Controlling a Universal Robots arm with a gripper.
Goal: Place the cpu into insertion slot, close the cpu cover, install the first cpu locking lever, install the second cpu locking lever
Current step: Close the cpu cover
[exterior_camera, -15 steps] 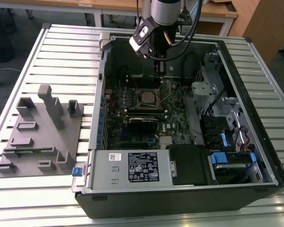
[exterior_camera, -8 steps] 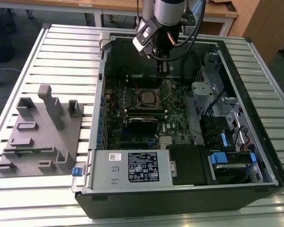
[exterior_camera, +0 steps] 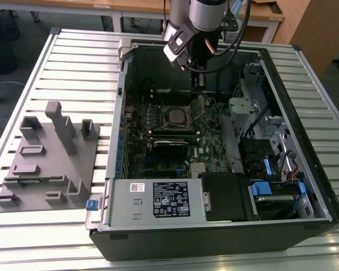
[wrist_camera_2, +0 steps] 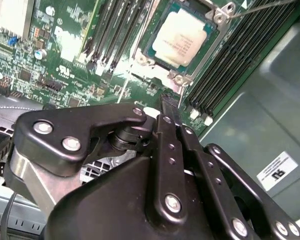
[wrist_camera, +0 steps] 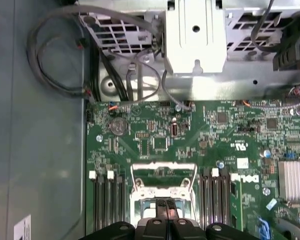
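Pincer (wrist_camera_2: pixel 169 102) clenched on nothing, just beside the socket.
Its black fingertips (wrist_camera: pixel 159 210) hide part of the thin silver frame cover (wrist_camera: pixel 162 170); beyond, the dull silver square cpu (wrist_camera_2: pixel 182 36) lies in the black square insertion slot (wrist_camera_2: pixel 161 63).

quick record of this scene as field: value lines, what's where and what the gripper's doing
setting: open computer case on a slatted table
cpu: lying in the insertion slot
cpu cover: looks raised, not down over the chip
gripper: above the green board close to the slot, fingers together, holding nothing
beside case: grey fixture block, on the exterior view's left
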